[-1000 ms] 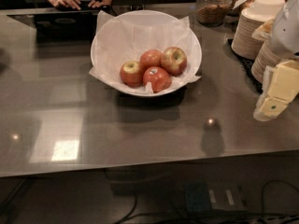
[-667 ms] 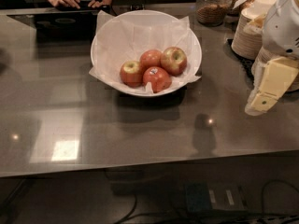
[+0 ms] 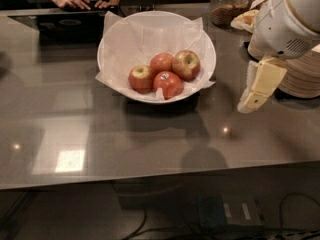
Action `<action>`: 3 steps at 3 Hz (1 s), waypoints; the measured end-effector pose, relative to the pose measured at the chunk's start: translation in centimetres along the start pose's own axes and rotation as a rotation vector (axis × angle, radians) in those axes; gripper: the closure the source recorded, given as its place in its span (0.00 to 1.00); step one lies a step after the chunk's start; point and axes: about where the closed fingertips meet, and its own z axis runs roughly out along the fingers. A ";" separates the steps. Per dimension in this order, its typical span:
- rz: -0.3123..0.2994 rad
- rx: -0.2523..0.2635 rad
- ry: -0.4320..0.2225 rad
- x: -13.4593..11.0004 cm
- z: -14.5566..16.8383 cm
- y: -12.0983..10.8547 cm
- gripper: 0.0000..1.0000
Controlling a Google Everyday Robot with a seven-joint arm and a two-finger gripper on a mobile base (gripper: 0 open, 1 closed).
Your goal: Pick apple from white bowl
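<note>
The white bowl (image 3: pixel 111 43), lined with crinkled white paper, stands on the grey counter at centre back. It holds several apples. The apple (image 3: pixel 186 64), red with a yellow-green patch around its stem dimple, lies at the right of the pile. Next to it are an all-red apple (image 3: pixel 161 61), a deep-red apple with a sticker (image 3: pixel 168 83) and a smaller yellow-topped apple (image 3: pixel 141 78). My gripper (image 3: pixel 251 103) hangs from the white arm to the right of the bowl. It is above the counter, apart from the bowl and holds nothing.
Stacks of beige paper plates (image 3: pixel 302 76) stand at the right behind the arm. A glass jar (image 3: pixel 227 5) is at the back right. A person's hands (image 3: pixel 82 1) rest on a dark tray at the back left. The counter's front edge (image 3: pixel 150 176) runs across below.
The arm and gripper have moved left, closer to the bowl. The bowl and the apples have not moved.
</note>
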 end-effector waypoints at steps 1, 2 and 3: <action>-0.001 0.001 0.000 0.0 0.0 0.0 0.00; -0.032 0.022 -0.021 -0.8 1.0 -1.3 0.00; -0.068 0.029 -0.055 -2.1 2.3 -2.9 0.00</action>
